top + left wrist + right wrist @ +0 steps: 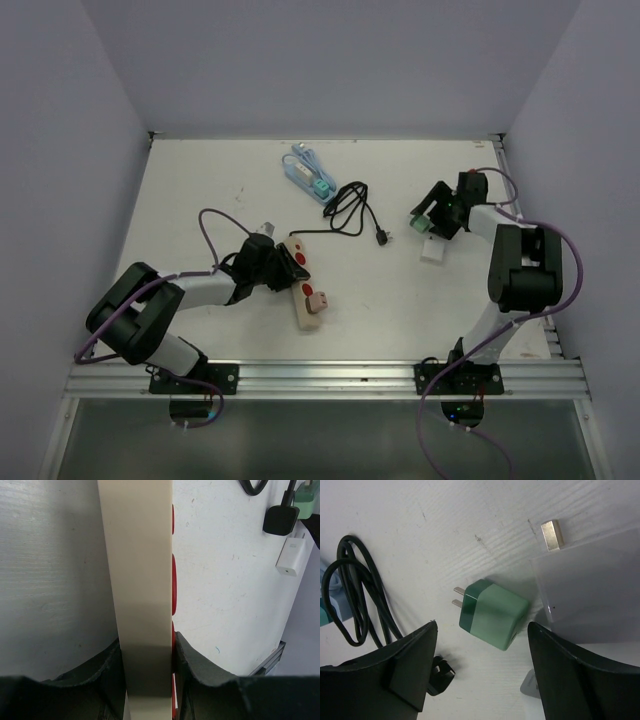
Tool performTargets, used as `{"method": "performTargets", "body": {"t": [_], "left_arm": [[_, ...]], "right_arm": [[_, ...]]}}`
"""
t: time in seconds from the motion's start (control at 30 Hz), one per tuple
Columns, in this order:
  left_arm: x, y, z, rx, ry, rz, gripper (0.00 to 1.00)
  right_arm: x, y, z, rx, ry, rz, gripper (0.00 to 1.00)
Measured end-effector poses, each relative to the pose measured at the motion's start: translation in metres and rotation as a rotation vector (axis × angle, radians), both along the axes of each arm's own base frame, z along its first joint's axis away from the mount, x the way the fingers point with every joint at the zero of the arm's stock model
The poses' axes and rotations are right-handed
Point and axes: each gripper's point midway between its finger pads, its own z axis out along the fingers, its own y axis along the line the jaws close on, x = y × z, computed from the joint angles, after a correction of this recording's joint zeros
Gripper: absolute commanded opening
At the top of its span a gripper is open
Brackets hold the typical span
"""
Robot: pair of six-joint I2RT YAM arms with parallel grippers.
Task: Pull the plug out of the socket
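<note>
A beige power strip with red sockets lies left of centre. My left gripper is shut on its far half; in the left wrist view the strip is pinched edge-on between both fingers of the gripper. A green plug lies loose on the table at the right, apart from the strip. My right gripper hangs open over it. In the right wrist view the green plug lies between the spread fingers of the gripper, untouched, prongs pointing left.
A white adapter lies next to the green plug, also in the right wrist view. A coiled black cable with a black plug lies mid-table. A blue cable with a teal plug lies at the back.
</note>
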Motion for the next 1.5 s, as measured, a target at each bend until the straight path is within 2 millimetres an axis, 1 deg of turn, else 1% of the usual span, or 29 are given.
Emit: {"method": "performTargets", "body": {"t": [0.07,0.13,0.2,0.27,0.33,0.43,0.5,0.53,0.6,0.63,0.7,0.8,0.9,1.0,1.07,1.13,1.2,1.3,1.5], "left_arm": [[0.000,0.000,0.000,-0.001,0.000,0.000,0.00],[0.000,0.000,0.000,-0.001,0.000,-0.001,0.00],[0.000,0.000,0.000,-0.002,0.001,-0.002,0.00],[0.000,-0.001,0.000,-0.003,0.001,-0.003,0.00],[0.000,-0.001,0.000,-0.004,0.001,-0.006,0.00],[0.000,-0.001,0.000,-0.008,0.002,-0.010,0.00],[0.000,-0.002,0.000,-0.012,0.003,-0.012,0.00],[0.000,-0.002,-0.001,-0.013,0.004,-0.013,0.00],[0.001,-0.003,0.000,-0.014,0.004,-0.014,0.00],[0.001,-0.003,0.000,-0.013,0.004,-0.015,0.00],[0.001,-0.003,0.000,-0.013,0.004,-0.016,0.00],[0.001,-0.003,0.000,-0.013,0.005,-0.016,0.00],[0.001,-0.003,0.000,-0.011,0.008,-0.015,0.00],[0.002,-0.003,0.000,-0.009,0.012,-0.011,0.00],[0.003,-0.004,0.000,-0.008,0.013,-0.006,0.00],[0.005,-0.004,0.000,-0.006,0.014,-0.003,0.00],[0.007,-0.005,0.000,-0.004,0.015,0.001,0.00],[0.010,-0.005,0.000,0.000,0.018,0.012,0.00],[0.012,-0.005,0.001,0.001,0.021,0.022,0.00]], "right_arm": [[-0.004,-0.001,0.002,-0.015,0.010,0.008,0.80],[-0.008,-0.002,0.010,-0.028,0.004,0.021,0.81],[-0.010,-0.002,0.026,-0.039,-0.022,0.033,0.82],[-0.011,-0.001,0.047,-0.050,-0.068,0.046,0.82],[-0.012,0.003,0.073,-0.051,-0.132,0.070,0.82],[-0.017,0.021,0.107,-0.024,-0.220,0.134,0.82],[-0.025,0.040,0.119,-0.001,-0.252,0.198,0.83],[-0.032,0.054,0.122,0.014,-0.259,0.244,0.83],[-0.052,0.090,0.121,0.047,-0.239,0.363,0.83],[-0.060,0.104,0.119,0.060,-0.226,0.410,0.83],[-0.086,0.138,0.110,0.099,-0.185,0.528,0.83],[-0.128,0.177,0.092,0.143,-0.114,0.663,0.83],[-0.168,0.201,0.075,0.165,-0.040,0.745,0.83],[-0.201,0.217,0.064,0.180,0.007,0.791,0.82],[-0.218,0.227,0.061,0.190,0.032,0.820,0.81],[-0.228,0.235,0.059,0.196,0.045,0.842,0.78],[-0.233,0.242,0.060,0.201,0.044,0.850,0.78],[-0.236,0.250,0.057,0.201,0.045,0.856,0.77],[-0.236,0.258,0.041,0.186,0.084,0.837,0.75]]}}
